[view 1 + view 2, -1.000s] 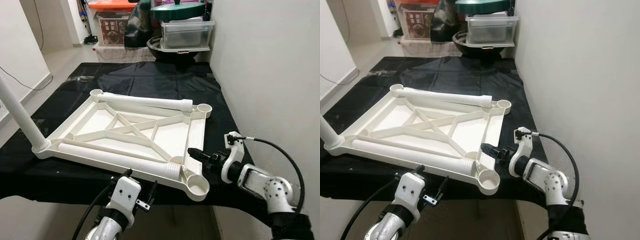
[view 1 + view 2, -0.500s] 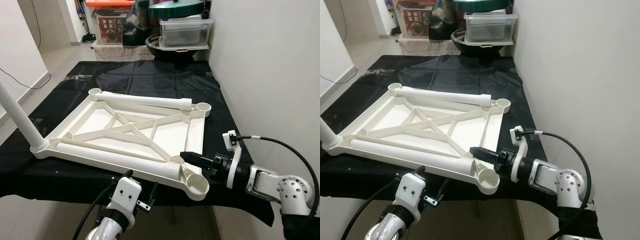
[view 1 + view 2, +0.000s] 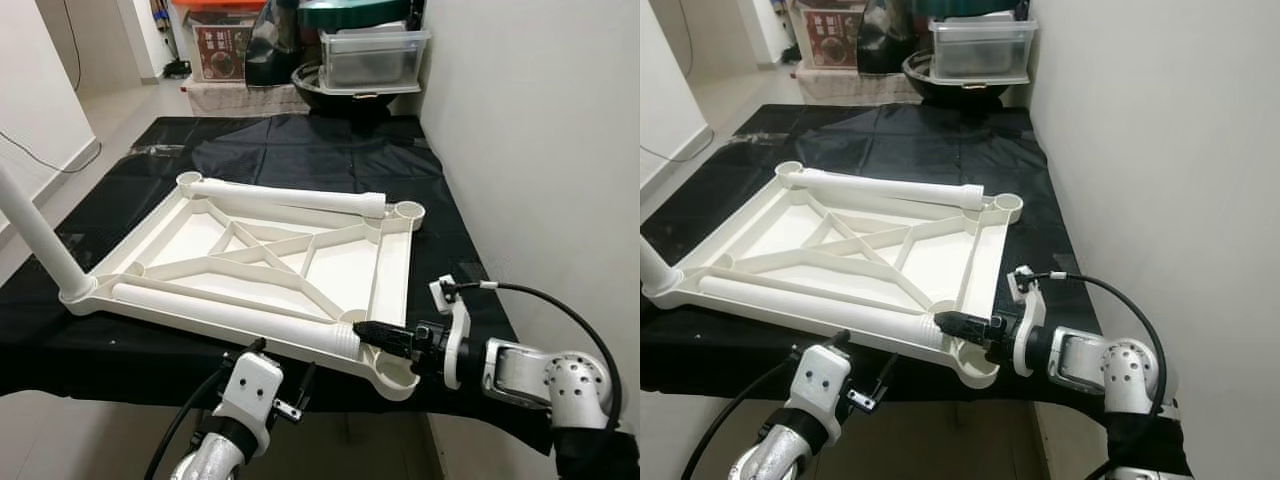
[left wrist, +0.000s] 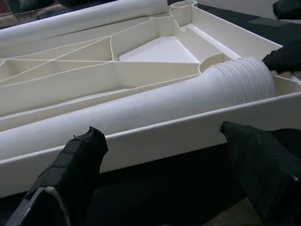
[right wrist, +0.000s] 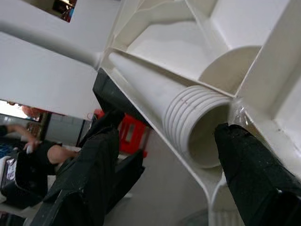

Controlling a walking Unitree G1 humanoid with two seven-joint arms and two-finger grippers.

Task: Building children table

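Note:
A white table top point(image 3: 395, 270) lies upside down on a black cloth. One white leg point(image 3: 35, 235) stands upright in its near left corner. Two loose legs lie inside the frame, one along the far side point(image 3: 290, 198) and one along the near side point(image 3: 225, 313). My right gripper point(image 3: 372, 332) is open, its fingers point(image 5: 89, 174) on either side of the near leg's threaded end point(image 5: 197, 125), by the near right corner socket point(image 3: 400, 378). My left gripper point(image 4: 162, 132) is open just below the near rim, facing that same leg point(image 4: 155, 106).
A white wall point(image 3: 540, 150) runs close along the right of the cloth. Plastic boxes point(image 3: 372, 58) and a dark bowl point(image 3: 335, 92) stand at the far end. Bare floor point(image 3: 110, 120) lies to the left. A person's arm point(image 5: 23, 150) shows in the right wrist view.
My right gripper has moved left along the table's near right corner, up to the near leg's threaded end. The left arm has stayed put. The camera has shifted a little.

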